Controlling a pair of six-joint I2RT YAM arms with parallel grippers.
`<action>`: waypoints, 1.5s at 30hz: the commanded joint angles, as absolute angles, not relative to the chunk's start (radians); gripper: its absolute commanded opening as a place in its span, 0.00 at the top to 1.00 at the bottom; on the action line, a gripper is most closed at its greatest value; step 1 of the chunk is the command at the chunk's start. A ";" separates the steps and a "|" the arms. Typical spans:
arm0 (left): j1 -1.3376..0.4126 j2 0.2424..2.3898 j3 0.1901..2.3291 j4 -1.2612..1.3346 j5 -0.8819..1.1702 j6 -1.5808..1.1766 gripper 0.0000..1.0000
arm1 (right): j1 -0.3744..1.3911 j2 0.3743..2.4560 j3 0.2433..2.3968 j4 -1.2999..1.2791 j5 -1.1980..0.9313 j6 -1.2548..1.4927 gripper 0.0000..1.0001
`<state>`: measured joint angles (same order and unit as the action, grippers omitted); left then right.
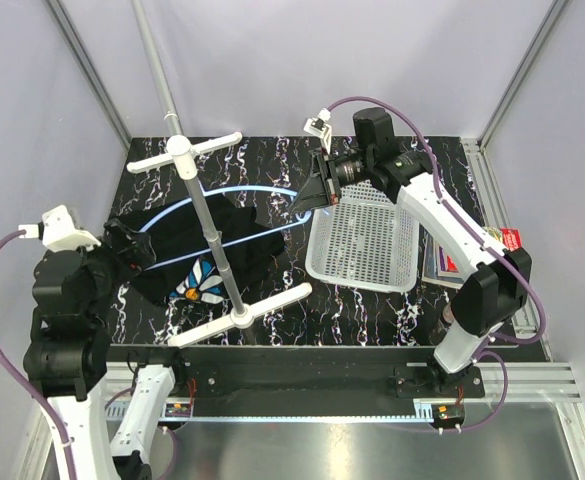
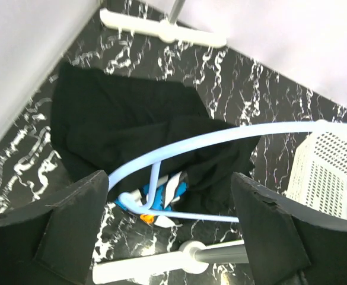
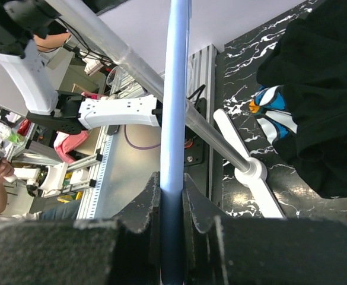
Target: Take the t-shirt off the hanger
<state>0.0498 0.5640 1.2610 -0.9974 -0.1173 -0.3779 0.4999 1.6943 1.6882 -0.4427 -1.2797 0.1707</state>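
The black t-shirt (image 1: 207, 240) lies crumpled on the table with its flower print (image 1: 200, 285) showing at the near edge. The light-blue hanger (image 1: 242, 190) is out of the shirt, its arc and lower bar bare. My right gripper (image 1: 314, 195) is shut on the hanger's right end and holds it raised; in the right wrist view the blue bar (image 3: 176, 89) runs between the closed fingers (image 3: 145, 208). My left gripper (image 1: 137, 248) is open at the shirt's left edge. In the left wrist view the hanger's left corner (image 2: 131, 199) and shirt (image 2: 120, 119) lie between its fingers (image 2: 72, 225).
A white-and-grey pole stand (image 1: 212, 235) slants over the shirt, with crossbars at the far (image 1: 184, 150) and near (image 1: 240, 318) ends. A white perforated basket (image 1: 367, 240) sits to the right, with flat items (image 1: 437, 262) beside it.
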 commanded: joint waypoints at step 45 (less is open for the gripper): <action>0.055 0.643 1.197 -0.905 0.269 -0.150 0.76 | 0.466 1.916 2.008 -0.373 -1.012 0.418 1.00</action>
